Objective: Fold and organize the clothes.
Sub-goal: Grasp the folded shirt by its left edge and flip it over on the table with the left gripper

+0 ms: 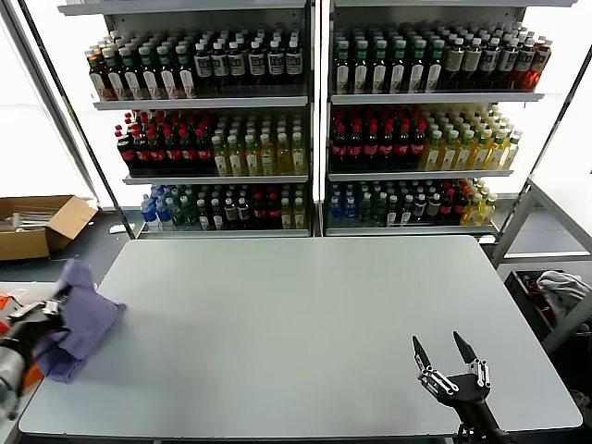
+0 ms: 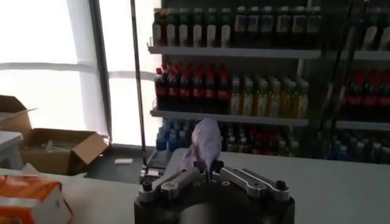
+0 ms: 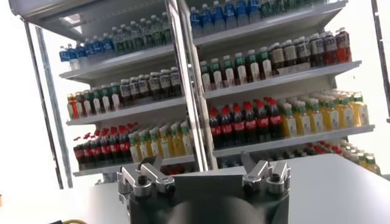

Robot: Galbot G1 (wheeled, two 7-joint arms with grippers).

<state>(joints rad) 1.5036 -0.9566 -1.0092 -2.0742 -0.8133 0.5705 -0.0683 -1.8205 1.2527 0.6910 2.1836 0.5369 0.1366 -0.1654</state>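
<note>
Lavender T-shirt [image 1: 85, 319] pinched in our closed left gripper [image 2: 209, 172]; we lift it clear onto the table [image 1: 305, 324]; right gripper [image 1: 446, 356] waits open.

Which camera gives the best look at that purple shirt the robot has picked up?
The head view: the lavender T-shirt hangs bunched from the shut left gripper at the table's left edge. The left wrist view shows only a pinched tuft; the right wrist view shows none.

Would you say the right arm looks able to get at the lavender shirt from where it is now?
Probably not easily: the right gripper hangs open at the table's near right corner, while the lavender shirt, pinched by the left gripper, sits at the left edge.
</note>
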